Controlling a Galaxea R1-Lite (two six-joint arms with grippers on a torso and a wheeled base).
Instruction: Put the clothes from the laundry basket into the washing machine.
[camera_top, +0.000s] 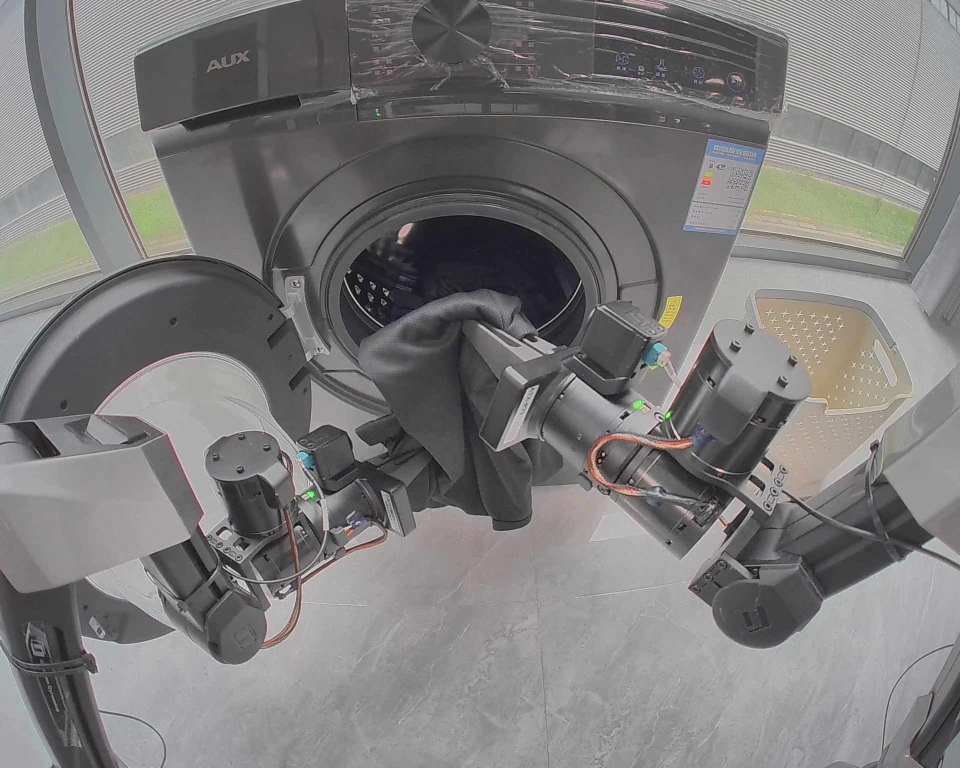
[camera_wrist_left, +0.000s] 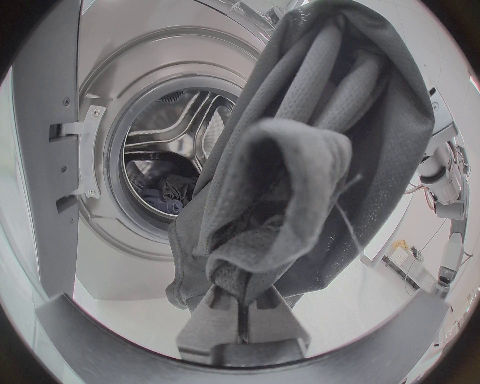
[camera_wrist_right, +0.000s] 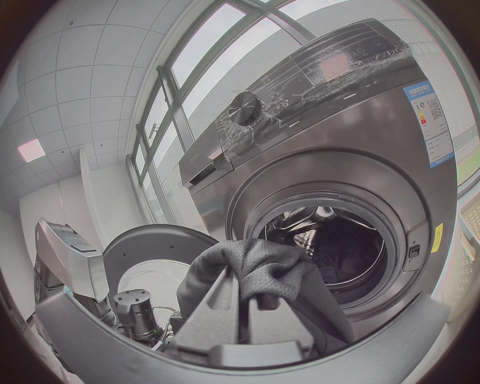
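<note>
One dark grey mesh-knit garment (camera_top: 440, 400), centre of head view, draped before round drum opening (camera_top: 500, 260) of silver front-load washing machine (camera_top: 250, 190). Soft, light, limp; may snag on rim, so best held at bunched folds. Long axis near vertical, upper bunch toward drum. Right gripper (camera_top: 468, 328) jaws pinching upper fold; left gripper (camera_wrist_left: 242, 305) jaws pinching lower edge. Cream perforated plastic laundry basket (camera_top: 835, 370) at right edge.

The washing machine (camera_top: 235, 200) front carries a pale brand logo (camera_top: 228, 64) at its upper left corner, small display symbols (camera_top: 660, 66) along the top right edge, a blue-and-white rating label (camera_top: 724, 187) beneath them, and a yellow sticker (camera_top: 669, 311) lower down, its print too small to read.
</note>
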